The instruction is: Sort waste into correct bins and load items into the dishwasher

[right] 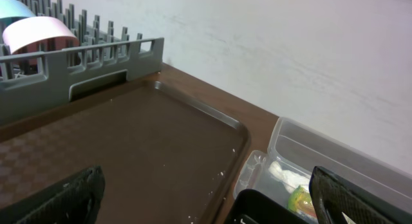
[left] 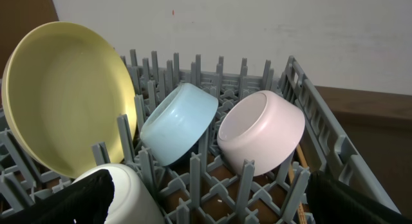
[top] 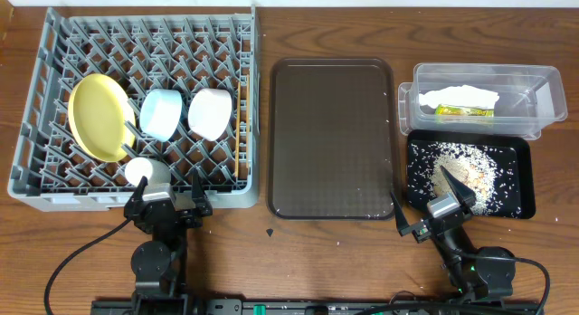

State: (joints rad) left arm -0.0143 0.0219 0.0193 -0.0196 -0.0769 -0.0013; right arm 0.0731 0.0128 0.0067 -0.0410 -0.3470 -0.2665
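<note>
- Dish rack [top: 81, 199]: yellow plate [top: 99, 116], light blue bowl [top: 163, 113] and white bowl [top: 211, 112] racked, chopsticks [top: 238, 152] by its right wall
- Clear tub [top: 543, 89] holds napkin [top: 466, 96] and wrapper [top: 463, 110]
- Black tray [top: 520, 202] holds rice scraps [top: 466, 170]
- Left gripper [top: 169, 205] spread, empty, at the rack's front
- Right gripper [top: 434, 211] spread, empty, at the black tray's near edge
- Judgement: task looks finished; you need only verify, then retract

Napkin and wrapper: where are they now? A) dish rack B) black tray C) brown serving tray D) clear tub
D: in the overhead view the napkin and wrapper lie inside the clear tub; the black tray beside it holds the rice scraps.
</note>
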